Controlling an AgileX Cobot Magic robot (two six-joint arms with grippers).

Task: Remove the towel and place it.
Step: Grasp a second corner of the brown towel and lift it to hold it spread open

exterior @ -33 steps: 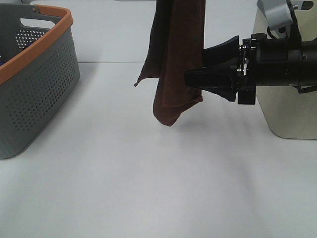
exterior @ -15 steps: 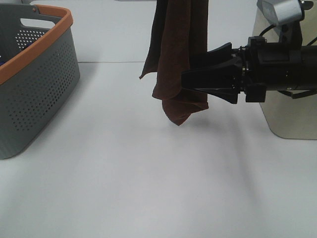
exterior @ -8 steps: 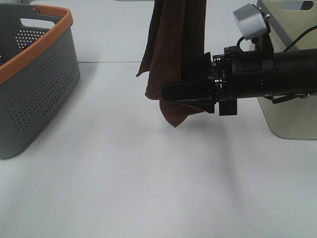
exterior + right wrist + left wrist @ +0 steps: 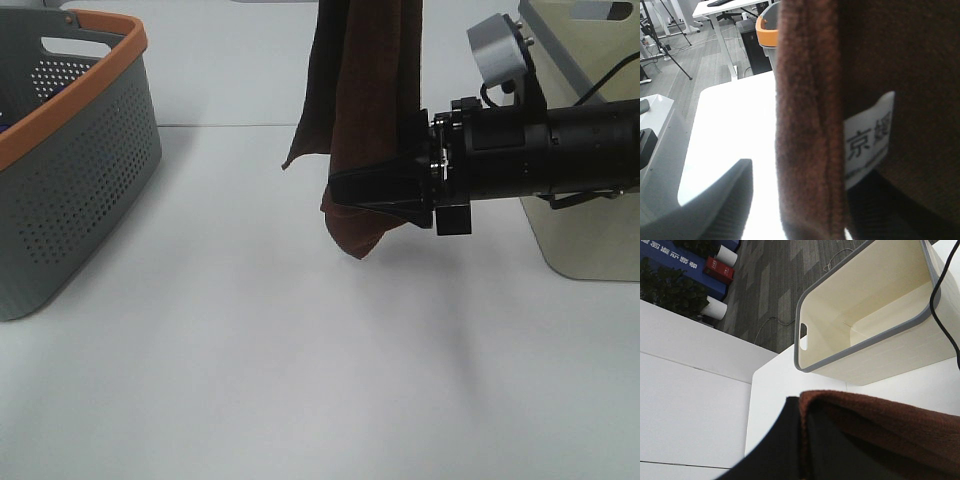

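The dark brown towel (image 4: 365, 90) hangs folded from above the top edge of the exterior high view, its lowest corner a little above the white table. My left gripper is out of that view; in the left wrist view one black finger (image 4: 790, 440) presses against the towel (image 4: 880, 420), which it holds aloft. My right gripper (image 4: 340, 192) reaches in level from the right, its jaws on either side of the towel's lower part. In the right wrist view the towel (image 4: 810, 125) with its white label (image 4: 867, 140) fills the right part of the frame, with a gap beside one finger (image 4: 725, 200).
A grey perforated basket with an orange rim (image 4: 90, 60) stands at the left of the table. A cream bin with a grey rim (image 4: 590, 230) stands at the right, behind the right arm; it also shows in the left wrist view (image 4: 865, 315).
My right gripper has moved left onto the towel's lower part. The towel's lower end has swung a little.
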